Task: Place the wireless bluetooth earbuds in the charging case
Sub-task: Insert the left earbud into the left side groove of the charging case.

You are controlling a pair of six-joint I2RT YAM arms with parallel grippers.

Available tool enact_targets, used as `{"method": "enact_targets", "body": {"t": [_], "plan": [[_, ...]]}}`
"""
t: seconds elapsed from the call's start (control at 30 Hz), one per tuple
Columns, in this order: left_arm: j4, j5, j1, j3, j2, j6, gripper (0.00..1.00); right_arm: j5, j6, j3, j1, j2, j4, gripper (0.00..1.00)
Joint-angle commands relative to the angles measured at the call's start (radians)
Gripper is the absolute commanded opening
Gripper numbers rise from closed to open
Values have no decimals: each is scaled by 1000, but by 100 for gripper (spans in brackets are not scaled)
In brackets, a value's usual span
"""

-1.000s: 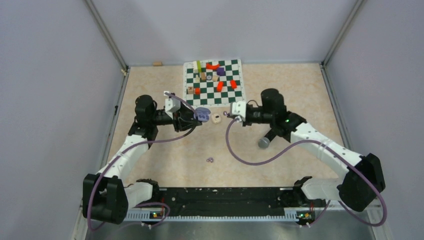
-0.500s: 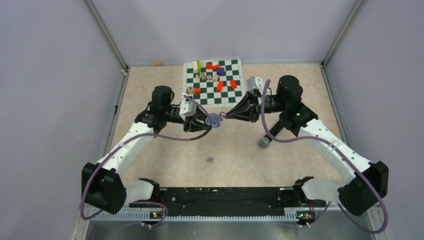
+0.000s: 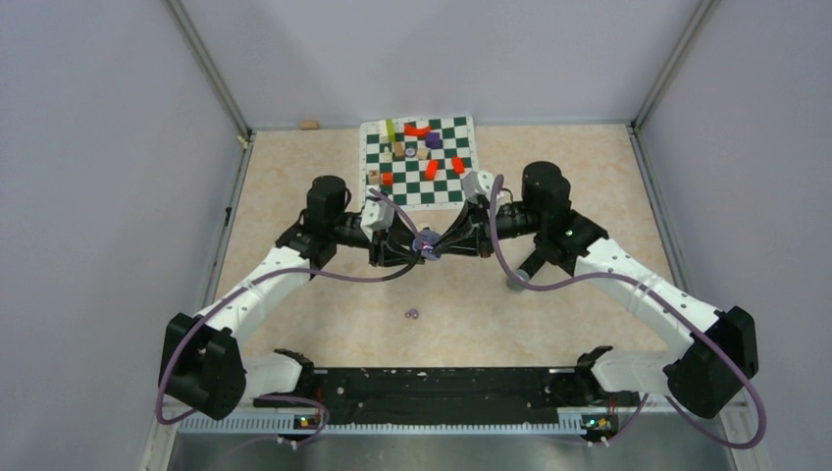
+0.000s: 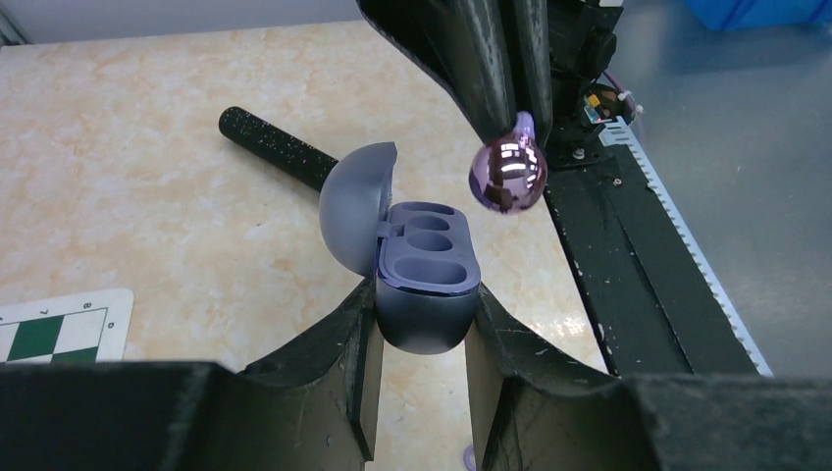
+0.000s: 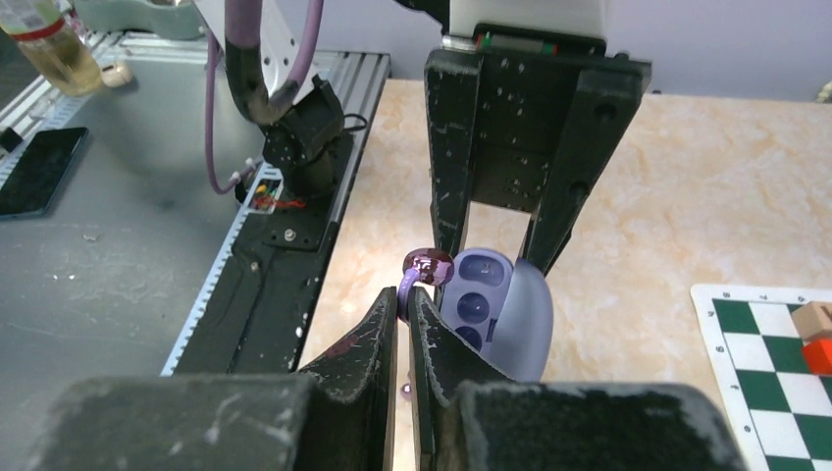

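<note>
Both arms have swung in since a second ago. Back then the grippers sat well apart, now their tips meet over the middle of the table (image 3: 324, 294), just in front of the chessboard (image 3: 422, 162).

Top view: the left gripper (image 3: 412, 245) is clamped on the case (image 3: 426, 242) and the right gripper (image 3: 442, 241) is right up against it. It's too small here to see any gap. A second earbud (image 3: 412, 314) lies loose on the table, well apart and nearer the bases. The mic (image 3: 517, 282) sits under the right arm.

Left wrist view: the case (image 4: 427, 285) is held by its sides, lid (image 4: 353, 211) flipped open to the left, all three wells empty and facing up. The earbud (image 4: 507, 175) hangs from the right gripper's tips, above and to the right of the case, not touching it.

Right wrist view: the right gripper (image 5: 404, 304) is pinched nearly closed on the earbud's (image 5: 429, 267) thin stem, with the bud just beside the case's (image 5: 481, 294) rim.

What could go wrong, probably:
- The bud looks offset from the wells, so a straight push likely lands it on the rim and it skids off.
- The grip is on a skinny stem of a glossy round thing, so any side contact could spin it or pop it out.
- The case body is rounded, so pressing off-centre could twist it between the left fingers.
- A bump could knock the lid shut.
</note>
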Motion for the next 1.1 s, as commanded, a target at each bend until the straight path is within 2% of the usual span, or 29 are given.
{"method": "enact_targets", "body": {"t": [0.0,1.07], "plan": [[117,31,-2,-10,-5,-80,0,35,-58,-4,24,-18,-9,6],[112,38,-17,-22,-3,-78,0,122,-109,36,47,30,-24,5]]}}
